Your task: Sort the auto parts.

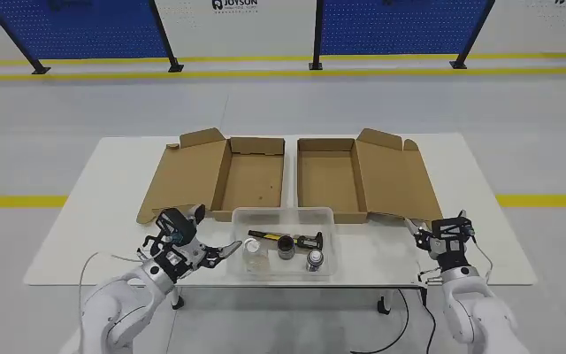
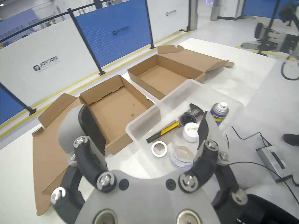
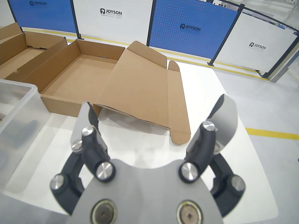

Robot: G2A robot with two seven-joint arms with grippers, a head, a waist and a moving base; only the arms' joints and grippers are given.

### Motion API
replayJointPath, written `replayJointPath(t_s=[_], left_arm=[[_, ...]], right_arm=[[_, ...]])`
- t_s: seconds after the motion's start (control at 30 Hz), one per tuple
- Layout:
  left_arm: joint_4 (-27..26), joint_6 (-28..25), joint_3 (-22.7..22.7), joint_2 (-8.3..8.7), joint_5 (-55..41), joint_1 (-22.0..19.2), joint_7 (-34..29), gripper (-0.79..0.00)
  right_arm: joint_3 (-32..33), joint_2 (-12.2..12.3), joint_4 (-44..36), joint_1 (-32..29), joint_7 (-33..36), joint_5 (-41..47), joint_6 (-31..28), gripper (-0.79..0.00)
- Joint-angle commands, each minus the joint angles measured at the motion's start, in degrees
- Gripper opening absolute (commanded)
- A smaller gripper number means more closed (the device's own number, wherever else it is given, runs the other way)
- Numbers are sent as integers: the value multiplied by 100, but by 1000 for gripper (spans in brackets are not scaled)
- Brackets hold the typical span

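A white table [image 1: 110, 203] stands before blue and white partition panels [image 1: 88, 26], with yellow lines [image 1: 26, 201] on the floor.

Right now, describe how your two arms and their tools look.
The left arm and right arm wear smooth white shells. The left tool and right tool match: a silver-grey plate, black curved links with shiny screw heads, and two grey fingers lined with black pads. A thin cable loops beside each wrist.
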Motion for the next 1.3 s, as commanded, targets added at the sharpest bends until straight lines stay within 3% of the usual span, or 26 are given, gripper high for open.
replayJointPath(t_s=[0.0,0.3,0.63,1.27], left_arm=[[-36,-116,73,8,125,93,35,0],[221,32,655,-6,550,45,51,0],[811,516,1274,-63,684,-444,-146,0],[1439,715,1798,-101,756,-919,-320,0]], right_arm=[[0,0,0,0,0,0,0,0],[0,0,0,0,0,0,0,0],[0,0,0,0,0,0,0,0],[0,0,0,0,0,0,0,0]])
